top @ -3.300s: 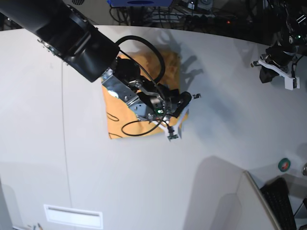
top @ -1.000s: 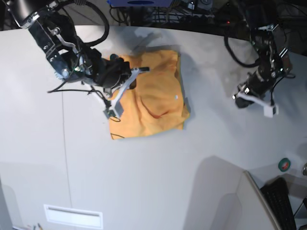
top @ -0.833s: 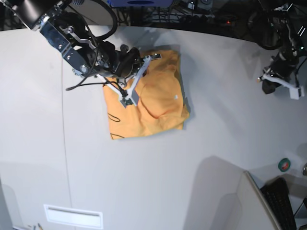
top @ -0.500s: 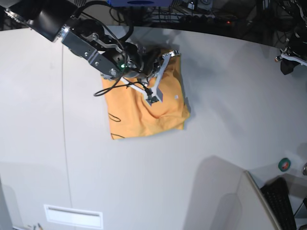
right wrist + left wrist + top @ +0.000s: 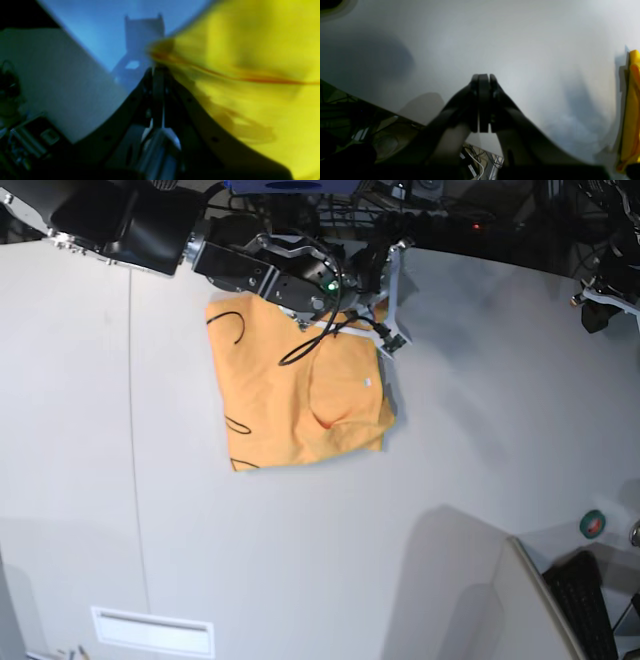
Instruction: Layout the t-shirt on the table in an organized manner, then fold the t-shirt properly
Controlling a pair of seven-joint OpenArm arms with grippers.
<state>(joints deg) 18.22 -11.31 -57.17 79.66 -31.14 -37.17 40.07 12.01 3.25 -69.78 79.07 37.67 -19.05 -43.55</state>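
While both grippers closed, t-shirt (image 5: 295, 385) lies folded on table (image 5: 480, 440).

Base cam sits high overhead, looking straight down on the whole table (image 5: 450, 480). Both wrist cams ride low behind their fingers: the left looks across bare tabletop, the right sits close over the t-shirt (image 5: 250, 75), which all three views share.

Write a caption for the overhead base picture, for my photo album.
Folded orange t-shirt on the white table, right arm's closed fingers over its far edge.
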